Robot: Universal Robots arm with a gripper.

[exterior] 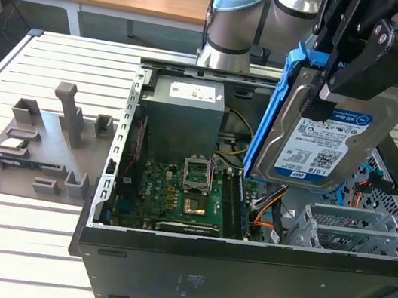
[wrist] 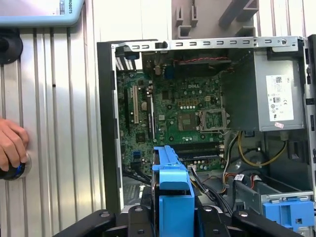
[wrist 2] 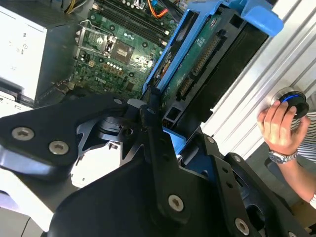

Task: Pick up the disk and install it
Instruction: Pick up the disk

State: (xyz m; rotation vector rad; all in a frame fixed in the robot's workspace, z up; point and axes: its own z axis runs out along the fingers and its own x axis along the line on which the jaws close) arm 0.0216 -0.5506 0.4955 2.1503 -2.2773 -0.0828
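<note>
The disk [exterior: 330, 140] is a silver hard drive with a white-and-blue label and blue rails along its edges. It hangs upright in the air over the right part of the open computer case [exterior: 238, 278]. My black gripper [exterior: 320, 93] is shut on it from above, a finger [exterior: 366, 62] crossing its labelled face. In the second wrist view the disk [wrist 2: 197, 64] runs away from the gripper [wrist 2: 158, 128] towards the upper right. In the first wrist view the disk's blue rail [wrist: 173, 192] shows edge-on between the fingers [wrist: 217, 222].
Inside the case lie a green motherboard [exterior: 176, 191], a grey power supply [exterior: 186, 112] and a metal drive cage [exterior: 354, 228]. A grey fixture plate [exterior: 30, 151] sits at the exterior view's left. A person's hand [wrist 2: 279, 128] rests on a knob beside the case.
</note>
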